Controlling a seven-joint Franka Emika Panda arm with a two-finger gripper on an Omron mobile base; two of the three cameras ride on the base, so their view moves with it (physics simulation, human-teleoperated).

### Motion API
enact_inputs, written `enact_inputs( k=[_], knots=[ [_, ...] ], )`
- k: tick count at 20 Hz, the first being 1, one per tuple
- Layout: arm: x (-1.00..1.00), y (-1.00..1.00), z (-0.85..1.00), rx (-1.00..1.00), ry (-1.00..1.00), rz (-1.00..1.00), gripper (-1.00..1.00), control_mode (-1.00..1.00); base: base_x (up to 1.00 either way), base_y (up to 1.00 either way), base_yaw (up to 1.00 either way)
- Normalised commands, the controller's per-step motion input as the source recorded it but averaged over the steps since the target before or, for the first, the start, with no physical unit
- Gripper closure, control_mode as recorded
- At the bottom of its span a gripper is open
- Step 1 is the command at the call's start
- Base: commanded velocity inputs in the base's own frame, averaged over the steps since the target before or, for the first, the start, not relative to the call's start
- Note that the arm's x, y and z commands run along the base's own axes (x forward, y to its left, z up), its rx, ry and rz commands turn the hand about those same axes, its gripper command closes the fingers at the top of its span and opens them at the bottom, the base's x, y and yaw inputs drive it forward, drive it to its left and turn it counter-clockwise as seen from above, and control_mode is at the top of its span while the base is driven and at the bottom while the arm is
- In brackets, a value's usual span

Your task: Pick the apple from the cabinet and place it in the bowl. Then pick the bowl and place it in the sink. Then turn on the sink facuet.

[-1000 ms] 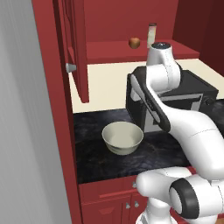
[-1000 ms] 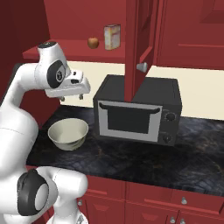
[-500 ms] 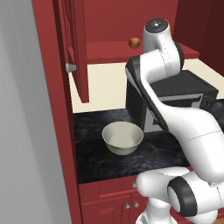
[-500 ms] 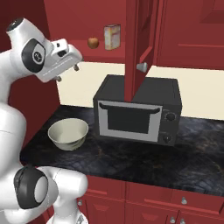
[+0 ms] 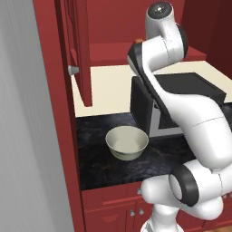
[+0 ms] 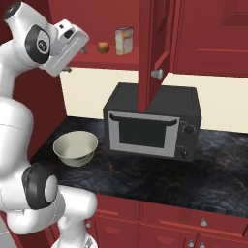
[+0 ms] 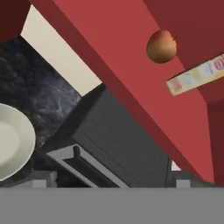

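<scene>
So my end effector hangs wide open w/ nothing in it, level w/ the cabinet shelf, and the apple sits on that shelf just beyond & right of it, beside a box.

Hidden and cut-off parts

In the left base view the arm covers nearly all of the apple; in the hand view, the bowl and box run off the edges.
</scene>
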Motion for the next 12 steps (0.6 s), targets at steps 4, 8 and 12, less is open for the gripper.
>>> enact_inputs(
  k=[4,8,12],
  knots=[
    [0.41,0.01,0.0,-0.17,0.14,0.14,-1.0,-1.0,0.0,0.0,0.0],
    [0.74,0.04,0.01,-0.18,0.01,0.1,-1.0,-1.0,0.0,0.0,0.0],
    [0.56,0.0,0.16,-0.15,0.0,0.08,-1.0,-1.0,0.0,0.0,0.0]
  ],
)
